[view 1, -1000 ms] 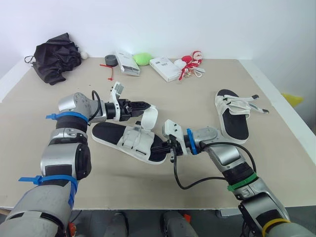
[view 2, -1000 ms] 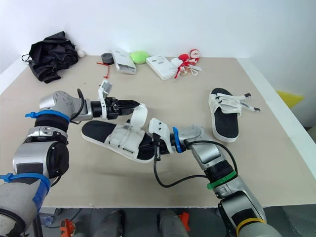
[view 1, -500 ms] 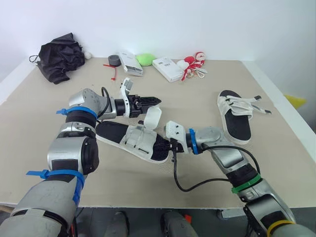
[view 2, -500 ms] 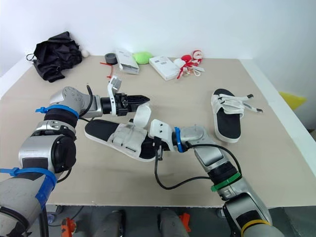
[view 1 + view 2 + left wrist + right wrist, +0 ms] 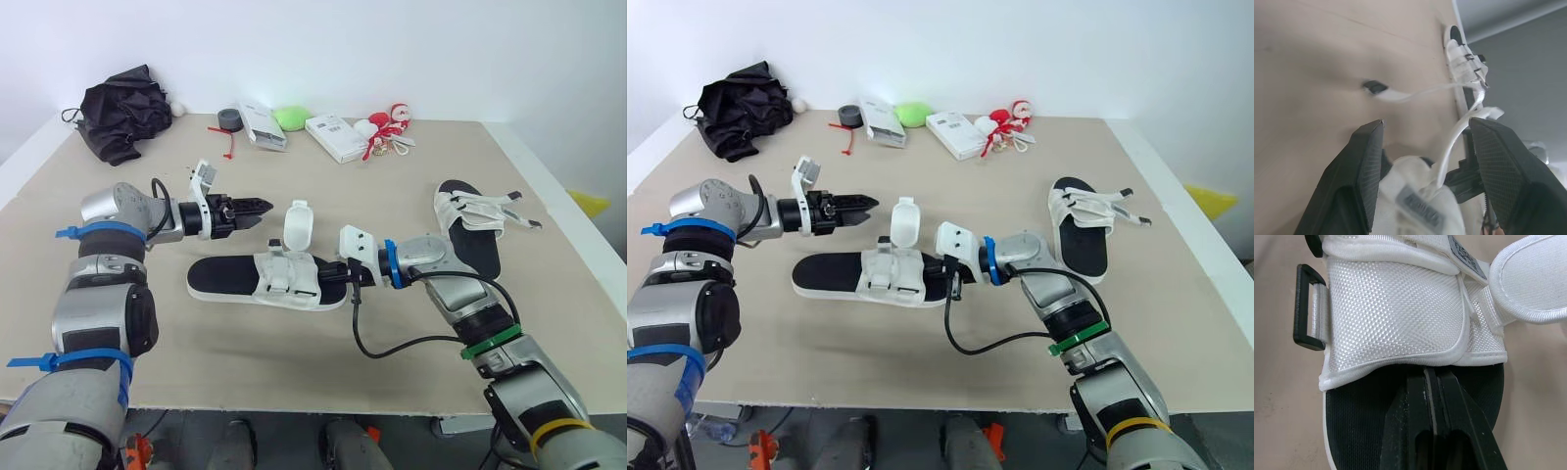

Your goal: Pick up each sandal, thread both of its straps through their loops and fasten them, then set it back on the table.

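Left claw (image 5: 263, 208): about half open, above the tabletop (image 5: 294, 372), pointing at the raised strap and just short of it.
Right claw (image 5: 333, 277): pressed together, its tips inside the near sandal at the edge of the white upper.
Near sandal (image 5: 225, 279): lying on the tabletop between the two claws, with one strap (image 5: 297, 223) standing upright and unfastened.
Far sandal (image 5: 470, 230): on the tabletop to the right, well apart from the near one, its strap ends sticking out loose.
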